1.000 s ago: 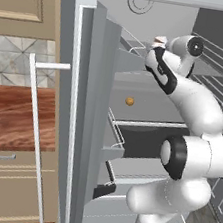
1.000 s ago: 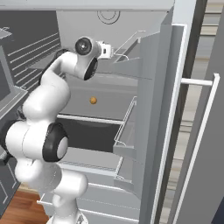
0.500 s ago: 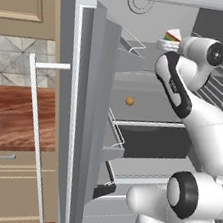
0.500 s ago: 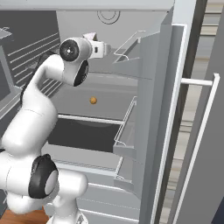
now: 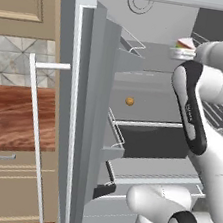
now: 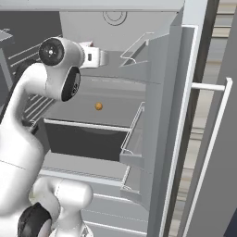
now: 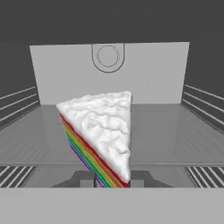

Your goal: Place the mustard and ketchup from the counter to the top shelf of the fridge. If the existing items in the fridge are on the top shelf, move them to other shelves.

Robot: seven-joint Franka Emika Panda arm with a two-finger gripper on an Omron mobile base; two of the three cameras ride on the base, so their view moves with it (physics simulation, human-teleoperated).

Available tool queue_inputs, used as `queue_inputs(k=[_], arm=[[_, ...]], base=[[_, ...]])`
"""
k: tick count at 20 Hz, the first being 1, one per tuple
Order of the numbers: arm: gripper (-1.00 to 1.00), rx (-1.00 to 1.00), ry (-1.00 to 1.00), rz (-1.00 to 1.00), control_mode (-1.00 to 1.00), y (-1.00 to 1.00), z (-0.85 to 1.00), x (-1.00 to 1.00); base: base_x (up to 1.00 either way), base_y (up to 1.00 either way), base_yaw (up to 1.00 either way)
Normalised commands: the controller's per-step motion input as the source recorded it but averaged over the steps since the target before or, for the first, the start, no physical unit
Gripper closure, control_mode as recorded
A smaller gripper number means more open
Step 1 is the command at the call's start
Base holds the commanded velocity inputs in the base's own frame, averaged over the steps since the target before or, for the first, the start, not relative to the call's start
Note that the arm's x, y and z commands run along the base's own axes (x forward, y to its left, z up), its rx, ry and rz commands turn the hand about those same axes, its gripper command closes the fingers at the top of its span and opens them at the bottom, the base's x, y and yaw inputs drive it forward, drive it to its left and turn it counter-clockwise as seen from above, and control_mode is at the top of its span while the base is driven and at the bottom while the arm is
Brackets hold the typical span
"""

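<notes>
The two-finger gripper [image 7: 112,178] is clenched on the wedge of rainbow-striped cake with white icing [image 7: 101,133], which rises between the dark fingertips [image 7: 81,178] in the hand view (its pointed end nearest the camera). In the left base view the cake [image 5: 185,45] sits at the hand's end, level with the uppermost grey shelf [image 5: 157,52] inside the tall grey fridge [image 5: 91,105]. A tiny orange ball [image 5: 129,101] rests on the shelf below, well apart from the cake. The reddish-brown wood-grain counter [image 5: 11,116] lies left of the open door, behind the long white bar handle [image 5: 35,137].
</notes>
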Motion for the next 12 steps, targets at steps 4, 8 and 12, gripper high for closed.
queue_inputs(k=[4, 8, 12], arm=[[1.0, -0.02, 0.19, 0.0, -1.0, 0.0, -0.98, -1.0], [1.0, 0.0, 0.43, -0.01, -1.0, 0.0, -1.0, -1.0], [1.0, 0.02, 0.51, -0.15, -1.0, 0.0, -1.0, -0.65]], base=[[0.0, 0.0, 0.0], [0.0, 0.0, 0.0], [0.0, 0.0, 0.0]])
